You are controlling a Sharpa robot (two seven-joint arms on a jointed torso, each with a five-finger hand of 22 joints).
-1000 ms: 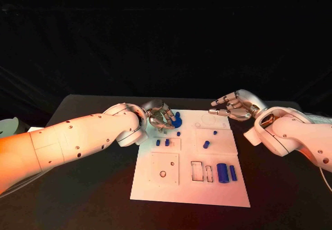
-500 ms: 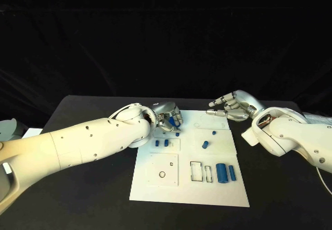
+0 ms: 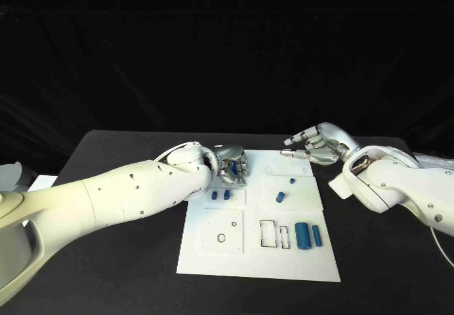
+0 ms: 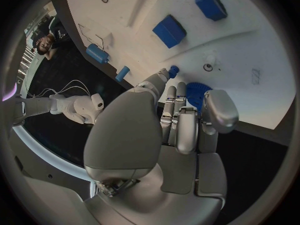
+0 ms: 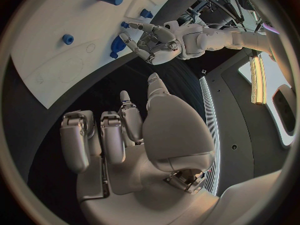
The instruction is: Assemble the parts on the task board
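Observation:
The white task board (image 3: pixel 213 259) lies in the middle of the black table. My left hand (image 3: pixel 230 164) hangs over the board's far left corner. Its fingers (image 4: pixel 178 120) and thumb close round a blue gear (image 4: pixel 199 92) that lies on the board. The right wrist view shows the same gear (image 5: pixel 116 46) under that left hand (image 5: pixel 153 42). My right hand (image 3: pixel 317 146) hovers off the board's far right corner, fingers bent and apart, with nothing in it. Two short blue pegs (image 3: pixel 220 195) lie just near of the left hand.
More blue parts lie on the board: a peg (image 3: pixel 281 195), a small piece (image 3: pixel 292 180), a thick cylinder (image 3: pixel 303 236) and a thin one (image 3: pixel 318 237) beside rectangular slots (image 3: pixel 269 233). Bare black table surrounds the board on both sides.
My left hand has settled lower over the blue gear and covers more of it. The right hand has hardly moved.

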